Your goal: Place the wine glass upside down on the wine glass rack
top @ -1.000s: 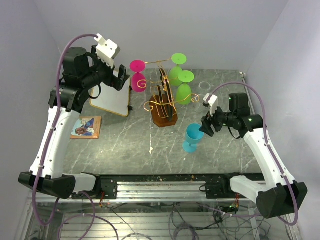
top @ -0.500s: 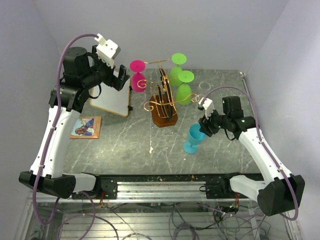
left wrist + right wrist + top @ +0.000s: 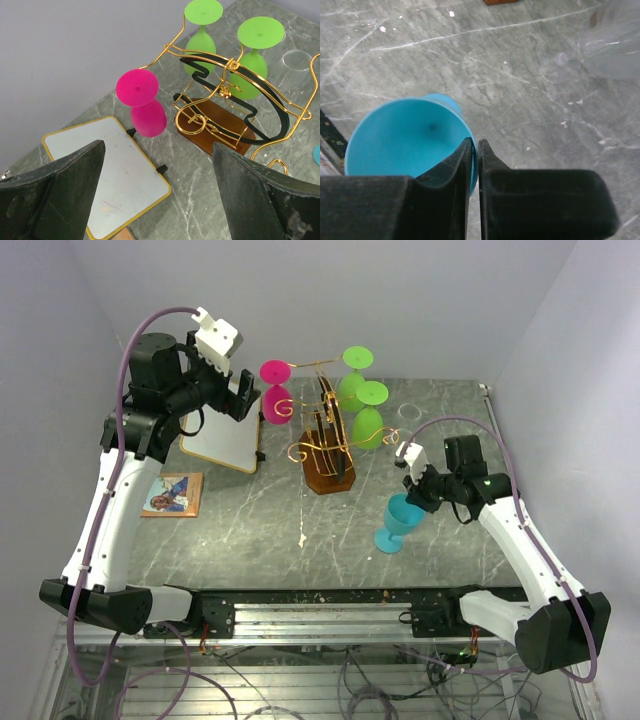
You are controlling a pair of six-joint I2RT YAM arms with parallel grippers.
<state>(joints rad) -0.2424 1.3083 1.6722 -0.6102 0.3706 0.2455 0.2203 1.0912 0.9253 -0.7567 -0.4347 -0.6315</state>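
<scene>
A blue wine glass stands mouth up on the table, right of the rack and leaning slightly. My right gripper is shut on its rim. In the right wrist view one finger is inside the bowl and the other outside, the gripper pinching the thin wall. The gold wire wine glass rack on its brown base holds a pink glass and two green glasses, all upside down. My left gripper hangs open and holds nothing, high at the back left.
A yellow-framed whiteboard lies under the left gripper, with a small picture card in front of it. A clear glass stands upright on the table behind the blue one. Walls close in on the left, back and right.
My right gripper has moved in and shut on the blue glass's rim. The glass has shifted a little toward the near right. The left arm has barely moved.
</scene>
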